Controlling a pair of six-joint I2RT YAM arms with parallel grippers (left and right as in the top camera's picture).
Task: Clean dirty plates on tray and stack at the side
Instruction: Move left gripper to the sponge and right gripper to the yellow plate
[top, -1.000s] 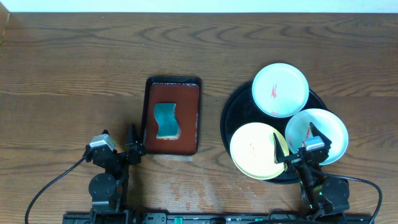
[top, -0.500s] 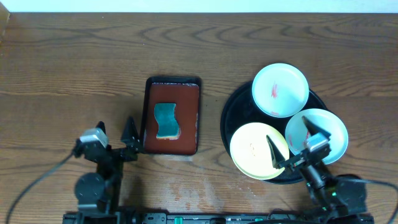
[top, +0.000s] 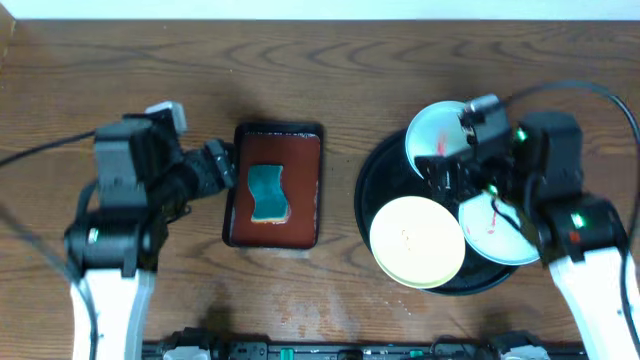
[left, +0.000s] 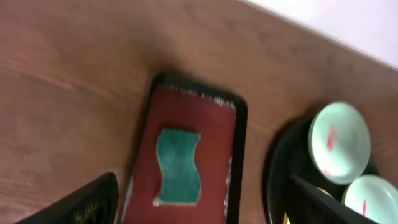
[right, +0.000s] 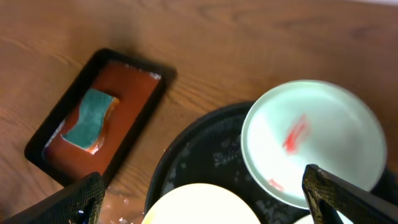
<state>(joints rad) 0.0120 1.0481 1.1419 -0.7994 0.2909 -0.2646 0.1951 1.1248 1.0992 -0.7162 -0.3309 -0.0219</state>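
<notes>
Overhead: brown wood-grain table, white wall strip at far edge. Glossy black round tray beneath R claw holds three round plates, flat, face up, no long axis: two white, one pale yellow. R claw wide open, empty. L claw wide open, empty; red-brown rect. tray w/ green sponge ahead of it.

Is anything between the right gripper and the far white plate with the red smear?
Nothing visible. The right gripper is open above the tray, and the wrist view shows the plate uncovered just ahead of it.
</notes>
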